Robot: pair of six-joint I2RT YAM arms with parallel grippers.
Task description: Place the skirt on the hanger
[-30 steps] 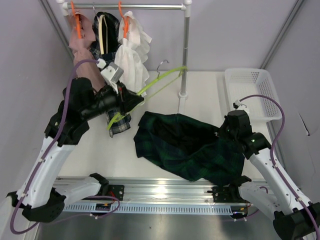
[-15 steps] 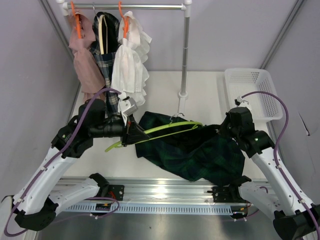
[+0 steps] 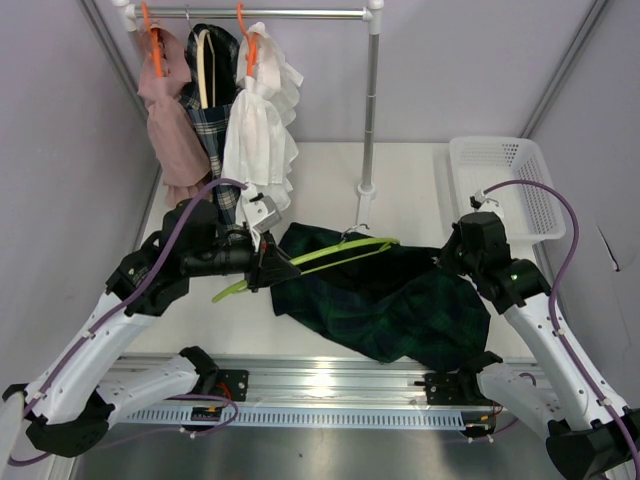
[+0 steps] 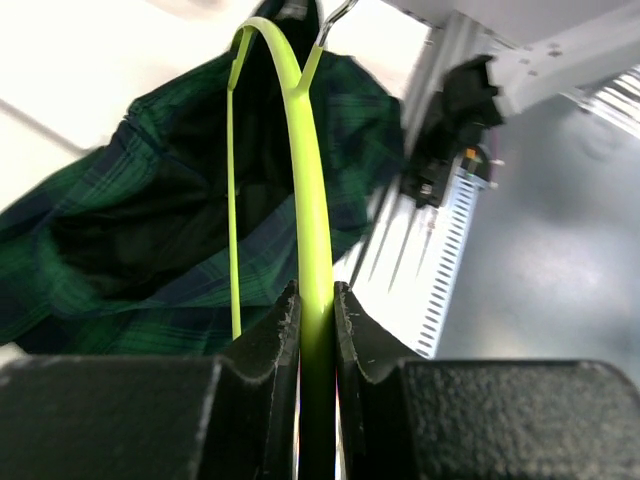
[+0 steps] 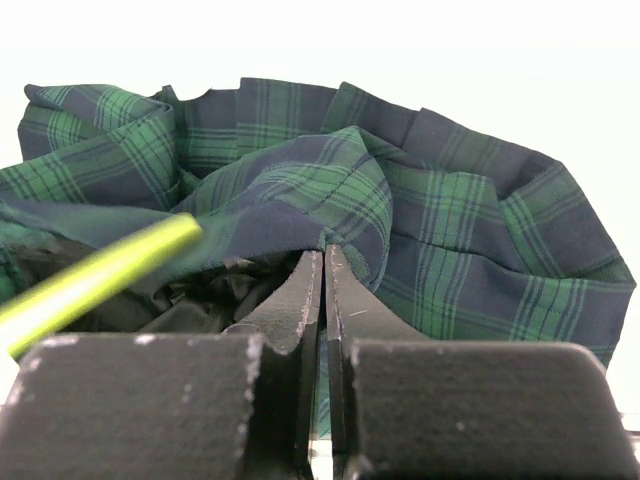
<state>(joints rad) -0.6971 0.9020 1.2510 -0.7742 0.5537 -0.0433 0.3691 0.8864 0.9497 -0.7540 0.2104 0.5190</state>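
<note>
Left gripper [image 3: 272,268], clamping the lime-green plastic hanger [image 3: 330,252], has swung it from the far rail [image 3: 290,14] over the dark-green plaid skirt [image 3: 400,310] mid-table; right gripper [image 3: 445,262] pinches its right edge; threading comes next

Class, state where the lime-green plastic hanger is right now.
In the top view, the lime-green plastic hanger sits just left of centre, clamped in the left arm's fingers, reaching rightward over the dark green plaid skirt.

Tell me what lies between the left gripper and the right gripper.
In the top view, the hanger held by the left gripper reaches across the skirt, which fills the stretch up to the right gripper.
</note>
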